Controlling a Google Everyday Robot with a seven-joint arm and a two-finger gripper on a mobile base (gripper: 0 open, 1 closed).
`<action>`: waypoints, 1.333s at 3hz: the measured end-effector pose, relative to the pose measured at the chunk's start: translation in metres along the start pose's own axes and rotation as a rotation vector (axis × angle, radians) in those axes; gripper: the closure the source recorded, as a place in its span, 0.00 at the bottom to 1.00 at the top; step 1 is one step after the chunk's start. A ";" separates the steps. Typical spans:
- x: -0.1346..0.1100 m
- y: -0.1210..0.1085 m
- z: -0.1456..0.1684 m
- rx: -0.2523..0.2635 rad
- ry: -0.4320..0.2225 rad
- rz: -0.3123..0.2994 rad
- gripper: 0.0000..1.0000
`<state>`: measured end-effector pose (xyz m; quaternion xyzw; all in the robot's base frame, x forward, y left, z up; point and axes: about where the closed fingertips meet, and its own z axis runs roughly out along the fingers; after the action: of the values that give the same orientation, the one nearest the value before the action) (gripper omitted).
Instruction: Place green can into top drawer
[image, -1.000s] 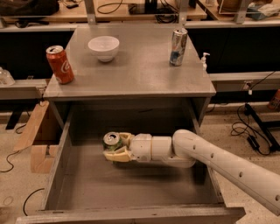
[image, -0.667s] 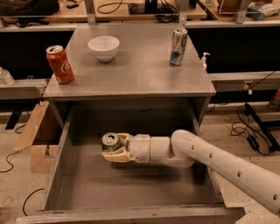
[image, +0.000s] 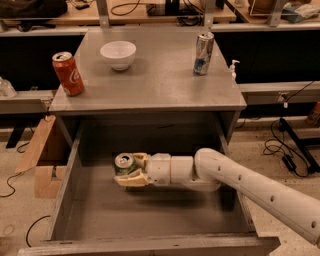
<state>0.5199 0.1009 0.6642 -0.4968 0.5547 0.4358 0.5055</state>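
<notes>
Camera view | gripper (image: 131, 171) inside open top drawer (image: 150, 215), opening round upright green can (image: 124, 164), left of centre | step: placing; can seems set down, hard to tell | next: finish release, withdraw without tipping it

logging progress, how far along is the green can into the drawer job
Done: the top drawer is open and the green can is upright inside it. In hand: the tool is opening round the can low over the drawer floor; contact unclear. Left: finish letting go and withdraw the arm.

Speckled floor (image: 15, 212), brown cardboard box (image: 42, 145)
</notes>
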 end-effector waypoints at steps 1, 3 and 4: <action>-0.001 0.002 0.003 -0.007 -0.002 -0.001 0.00; -0.023 0.003 -0.025 0.027 -0.017 -0.018 0.00; -0.080 0.008 -0.078 0.086 0.016 -0.082 0.00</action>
<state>0.5020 0.0337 0.7521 -0.5006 0.5561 0.3864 0.5393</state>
